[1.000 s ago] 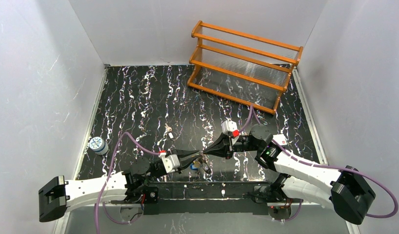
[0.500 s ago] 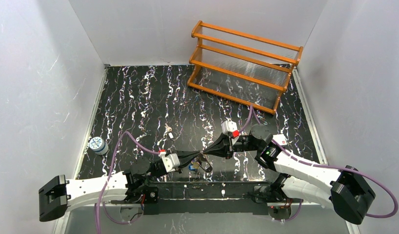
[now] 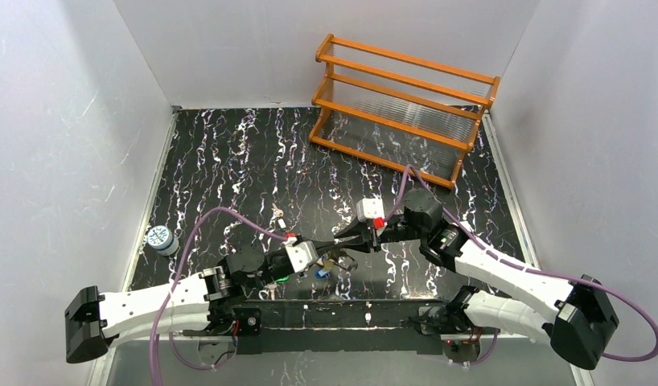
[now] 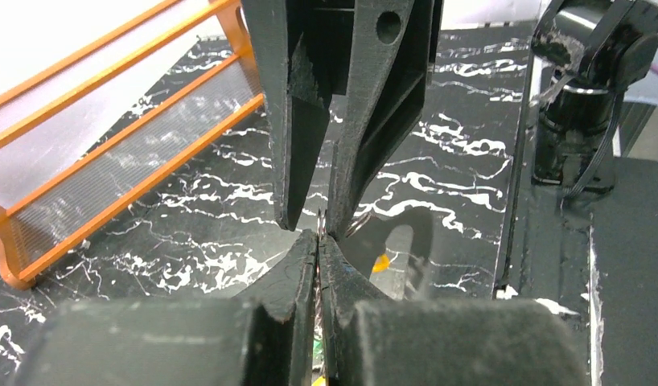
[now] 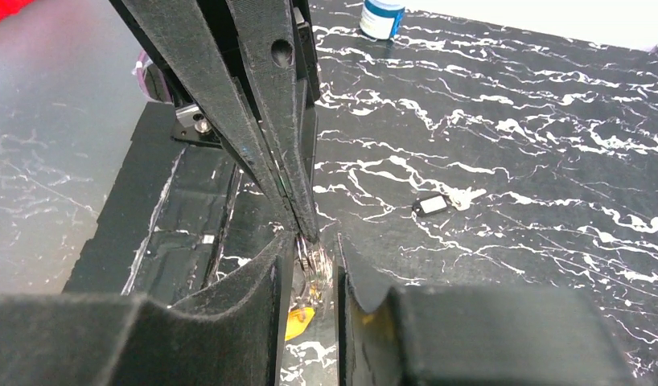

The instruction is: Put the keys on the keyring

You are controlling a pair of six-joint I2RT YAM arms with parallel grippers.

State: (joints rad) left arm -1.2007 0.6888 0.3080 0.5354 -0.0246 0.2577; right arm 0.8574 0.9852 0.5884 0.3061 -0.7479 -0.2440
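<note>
The two arms met tip to tip, and it looked like a delicate spot. The left gripper (image 4: 318,248) was pinched tight on the keyring (image 5: 311,259), holding only its thin edge at the very ends of its pads. The right gripper (image 5: 310,277) stood narrowly parted, with the ring in its gap and, as far as I could see, neither pad pressing on it. A yellow key (image 5: 298,322) showed just under the right gripper's tips. I couldn't tell whether it was threaded on.

My worry was that hold. With so little wire between the left pads, the ring could have pivoted or slid out once the right gripper gave it no support. Whatever hung below would have added to the pull. A dropped ring would have meant hunting for it under both wrists.

The fingers were also crowded, the right tips almost against the left ones. A careless pull-back might have clipped the ring or knocked the left gripper's hold askew.

A loose key (image 5: 442,203) lay on the table (image 5: 511,121), ahead of the right gripper and off to one side, well apart.
</note>
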